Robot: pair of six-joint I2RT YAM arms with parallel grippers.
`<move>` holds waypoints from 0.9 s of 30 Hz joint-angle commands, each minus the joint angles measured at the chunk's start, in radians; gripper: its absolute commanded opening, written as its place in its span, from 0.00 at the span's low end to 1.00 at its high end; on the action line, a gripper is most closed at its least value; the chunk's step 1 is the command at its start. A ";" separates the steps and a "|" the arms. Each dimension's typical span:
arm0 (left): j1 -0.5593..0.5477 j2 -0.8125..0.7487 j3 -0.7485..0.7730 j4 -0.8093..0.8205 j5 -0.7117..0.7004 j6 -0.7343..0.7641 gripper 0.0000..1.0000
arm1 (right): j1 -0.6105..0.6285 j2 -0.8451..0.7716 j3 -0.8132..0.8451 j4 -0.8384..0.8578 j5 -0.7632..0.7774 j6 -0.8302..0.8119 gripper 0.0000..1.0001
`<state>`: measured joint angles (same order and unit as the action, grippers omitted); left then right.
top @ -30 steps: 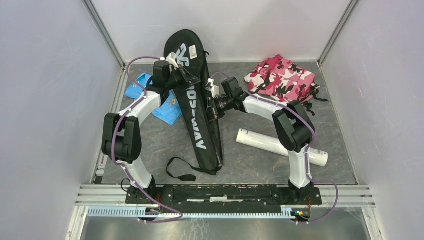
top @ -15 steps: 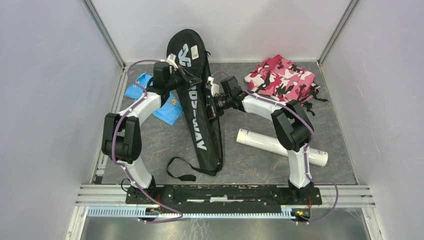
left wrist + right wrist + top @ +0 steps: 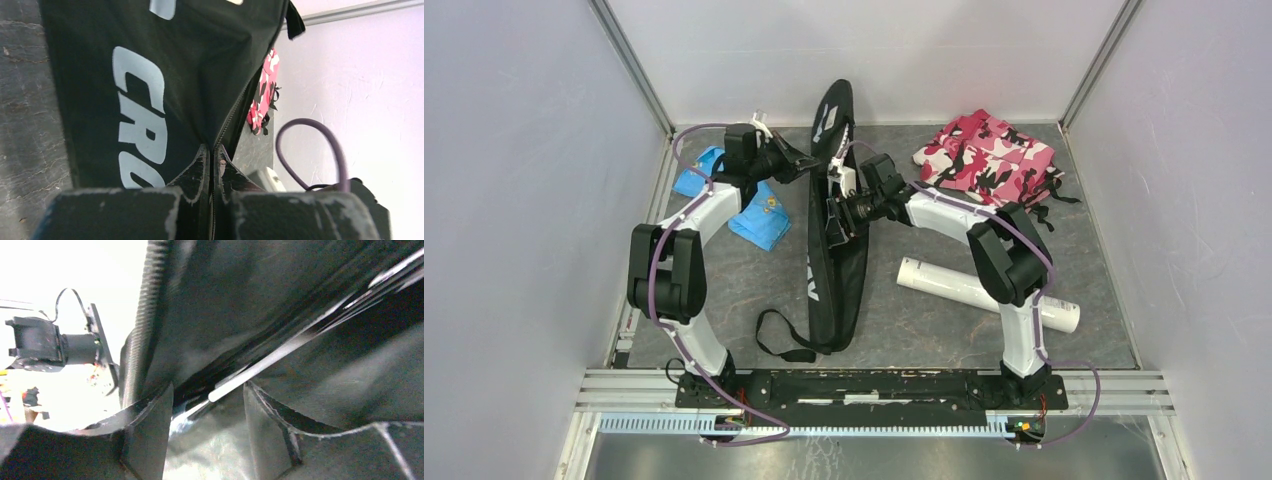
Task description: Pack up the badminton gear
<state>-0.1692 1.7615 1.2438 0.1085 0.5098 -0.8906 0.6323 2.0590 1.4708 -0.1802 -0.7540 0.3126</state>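
The bag (image 3: 827, 270) stands on its long edge down the middle of the table (image 3: 904, 320). Its wide end leans at the far edge and its narrow end, with a loose strap, lies by the near edge. The left gripper (image 3: 802, 166) reaches the bag's far part from the left, its fingers (image 3: 196, 172) pressed together on the zipper seam beside the "CRO" lettering. The right gripper (image 3: 832, 215) meets the bag from the right, a little nearer. Its fingers (image 3: 150, 425) are spread wide, with black fabric and a silver racket shaft (image 3: 260, 371) between them, and are not closed on either. The tube (image 3: 984, 293) lies aslant toward the near right corner, apart from the bag. A pink cloth (image 3: 989, 155) sits in the far right corner, a blue cloth (image 3: 762, 218) toward the far left.
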 commanded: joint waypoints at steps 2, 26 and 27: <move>0.021 -0.024 0.069 0.064 0.071 0.017 0.02 | -0.016 -0.151 0.051 -0.081 0.064 -0.208 0.68; 0.034 0.016 0.496 -0.483 0.228 0.547 0.02 | -0.267 -0.523 0.053 -0.224 0.188 -0.624 0.80; 0.034 0.026 0.532 -0.534 0.227 0.595 0.02 | -0.267 -0.534 0.055 -0.236 0.195 -0.648 0.80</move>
<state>-0.1349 1.7779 1.6115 -0.2707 0.6868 -0.5179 0.3634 1.5898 1.4719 -0.3710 -0.5797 -0.2180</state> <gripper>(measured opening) 0.040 0.801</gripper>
